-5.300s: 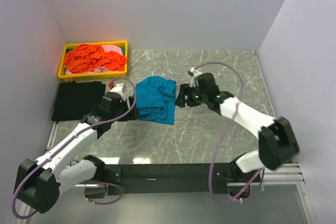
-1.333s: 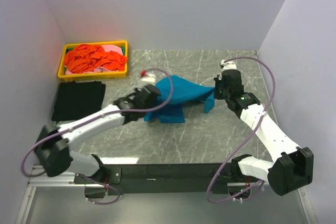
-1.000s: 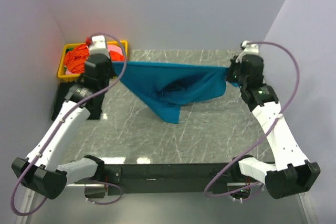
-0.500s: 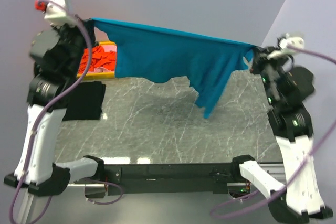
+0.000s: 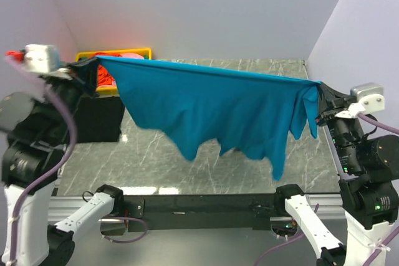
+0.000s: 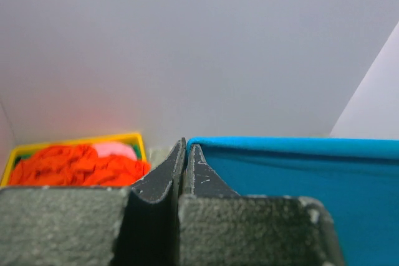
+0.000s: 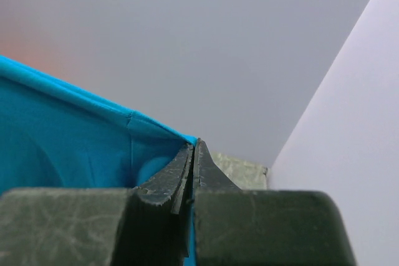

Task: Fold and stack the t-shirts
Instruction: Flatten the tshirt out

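The soft teal-blue cloth t-shirt (image 5: 218,110) hangs as a wavy-hemmed sheet — its taut top corners pinched in the closed left gripper (image 5: 93,65) and right gripper (image 5: 320,88).

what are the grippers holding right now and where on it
Both hold the teal-blue t-shirt: the left gripper pinches one end of its taut upper edge, the right gripper the opposite end.

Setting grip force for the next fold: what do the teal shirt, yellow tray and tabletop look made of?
Teal shirt: thin matte cloth, likely cotton knit; it sags in soft folds. Yellow tray: smooth rigid plastic, by its even rim. Tabletop: grey veined stone look, slightly glossy; maybe laminate.
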`<move>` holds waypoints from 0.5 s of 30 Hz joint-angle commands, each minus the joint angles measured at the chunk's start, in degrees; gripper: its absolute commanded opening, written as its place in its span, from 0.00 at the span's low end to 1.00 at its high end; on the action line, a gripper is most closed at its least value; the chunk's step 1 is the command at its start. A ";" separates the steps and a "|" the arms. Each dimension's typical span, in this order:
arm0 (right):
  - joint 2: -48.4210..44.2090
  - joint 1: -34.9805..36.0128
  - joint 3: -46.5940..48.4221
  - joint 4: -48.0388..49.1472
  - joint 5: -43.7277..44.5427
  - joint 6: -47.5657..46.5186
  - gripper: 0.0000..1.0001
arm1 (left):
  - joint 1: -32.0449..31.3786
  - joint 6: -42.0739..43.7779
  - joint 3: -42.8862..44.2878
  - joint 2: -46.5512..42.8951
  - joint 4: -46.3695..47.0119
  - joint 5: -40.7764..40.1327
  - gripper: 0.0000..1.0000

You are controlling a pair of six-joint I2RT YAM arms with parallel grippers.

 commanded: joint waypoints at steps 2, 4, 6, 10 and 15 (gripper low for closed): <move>1.38 -2.35 -2.07 -1.17 11.19 -6.53 0.00 | 2.86 4.44 -6.63 3.95 0.69 -10.39 0.01; 3.74 -2.27 -6.00 0.67 10.92 -6.71 0.00 | 2.86 4.62 -11.90 6.75 4.73 -9.60 0.01; 6.73 -2.27 -8.83 3.65 9.53 -6.71 0.04 | 2.86 4.97 -16.90 9.66 9.98 -9.60 0.01; 14.18 -2.27 -18.75 14.81 7.50 -6.97 0.05 | 3.30 6.37 -20.71 23.33 19.40 -12.22 0.01; 30.36 -2.27 -22.12 29.39 9.42 -6.53 0.04 | 4.27 6.82 -16.07 41.11 27.14 -13.73 0.01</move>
